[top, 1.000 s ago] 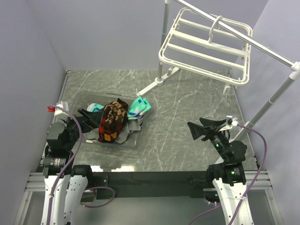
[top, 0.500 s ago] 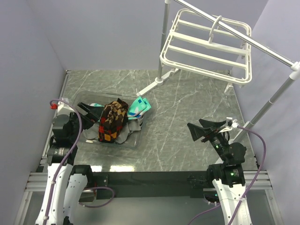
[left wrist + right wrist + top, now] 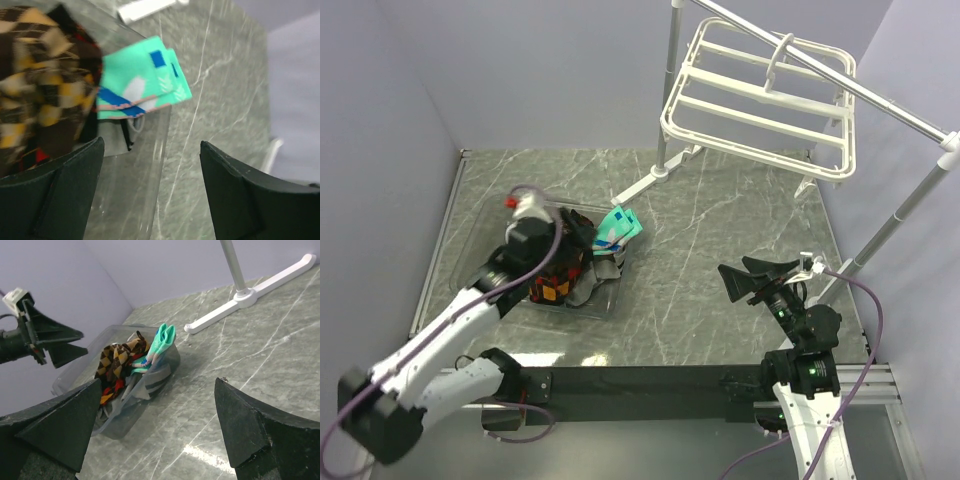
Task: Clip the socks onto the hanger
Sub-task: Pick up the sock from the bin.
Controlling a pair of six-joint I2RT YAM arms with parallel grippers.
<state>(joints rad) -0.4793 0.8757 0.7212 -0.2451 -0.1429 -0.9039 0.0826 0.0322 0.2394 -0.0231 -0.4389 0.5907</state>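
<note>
The socks lie piled in a clear plastic bin [image 3: 470, 275] at the table's left. A mint-green sock [image 3: 617, 228] hangs over the bin's far right corner, and an argyle sock [image 3: 552, 285] lies in the middle, partly hidden under my left arm. My left gripper [image 3: 572, 232] hovers open and empty above the pile. In the left wrist view the mint sock [image 3: 145, 85] and argyle sock [image 3: 35, 100] lie ahead of the open fingers [image 3: 60, 190]. The white hanger [image 3: 760, 95] hangs from the pole at the back right. My right gripper [image 3: 755, 280] is open and empty, raised at the right.
The silver pole stand has a white foot [image 3: 650, 183] just behind the bin and a slanted pole [image 3: 910, 205] at the right. A grey striped cloth [image 3: 150, 385] lies in the bin's near corner. Purple walls enclose the table.
My left arm has swung from the bin's left side to the right and forward, over the sock pile. The right arm has hardly moved.
</note>
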